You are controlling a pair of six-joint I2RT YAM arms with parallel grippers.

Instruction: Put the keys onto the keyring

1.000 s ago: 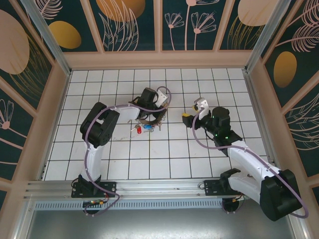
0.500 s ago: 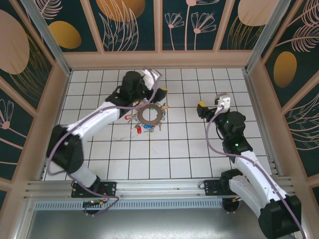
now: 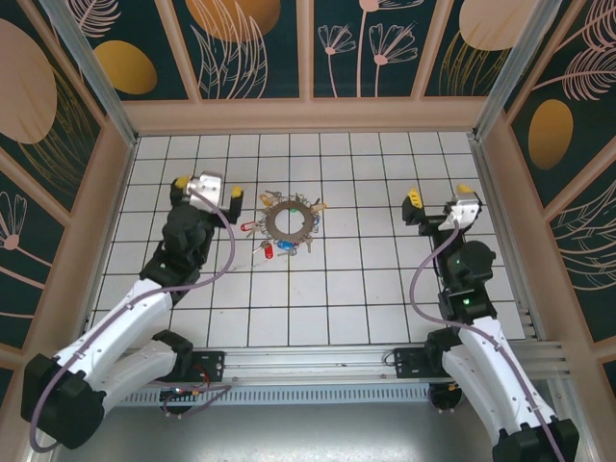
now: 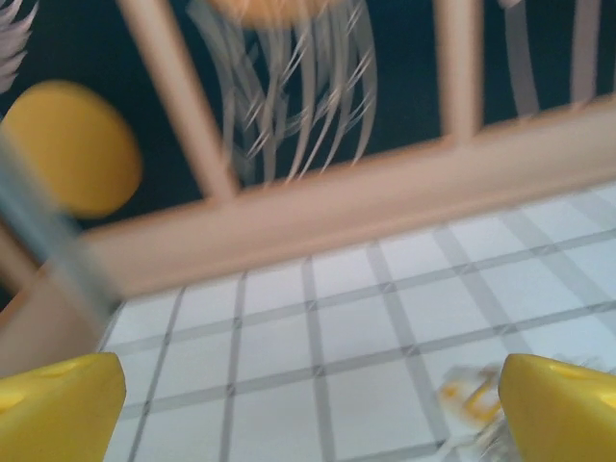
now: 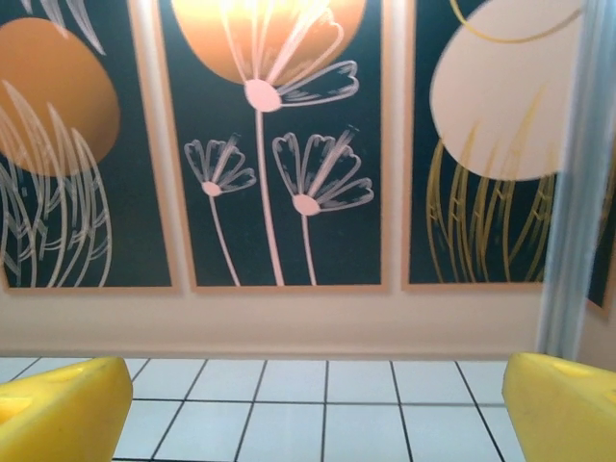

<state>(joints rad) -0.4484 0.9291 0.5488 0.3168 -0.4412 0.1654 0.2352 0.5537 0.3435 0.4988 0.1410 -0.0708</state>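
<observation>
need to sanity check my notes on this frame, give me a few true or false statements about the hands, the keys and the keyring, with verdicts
1. The left hand and the right hand are both open and hold nothing. True.
2. The right hand is clamped on a red key. False: its fingers are spread, and it is well apart from the keys.
3. The keyring lies flat on the tiled table, nearer the left hand than the right hand. True.
4. The keys are piled in the far right corner of the table. False: they lie clustered around the keyring.
</observation>
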